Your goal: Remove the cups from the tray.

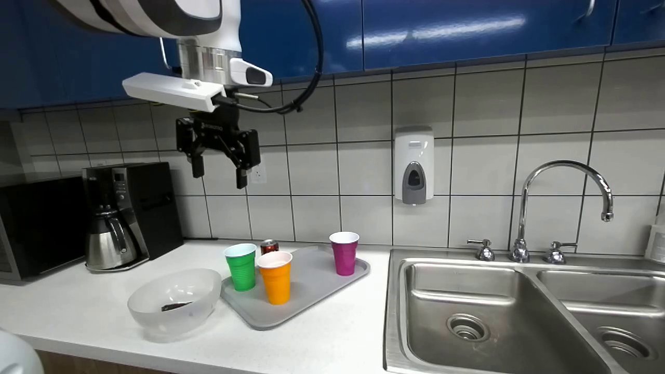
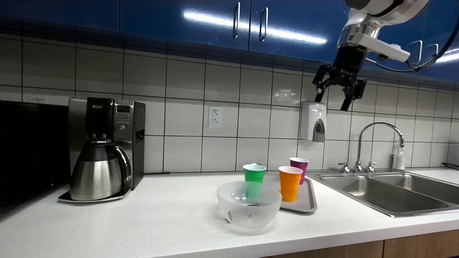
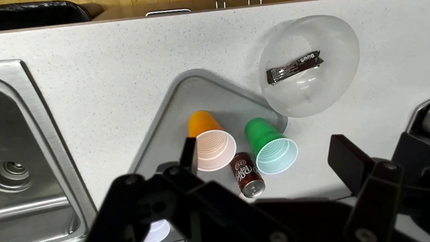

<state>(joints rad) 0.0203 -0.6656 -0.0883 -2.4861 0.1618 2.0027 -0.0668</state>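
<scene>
Fingers (image 3: pixel 349 161) apart; Dr Pepper can (image 3: pixel 246 172)

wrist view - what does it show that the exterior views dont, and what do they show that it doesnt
Only the wrist view shows the Dr Pepper lettering on the soda can and a shiny black object past the counter. Only the exterior views show the soap dispenser, faucet, blue cabinets and the colored side of the purple cup. All show the orange cup, green cup, tray, sink, bowl with a dark wrapper inside, and the open gripper.
</scene>
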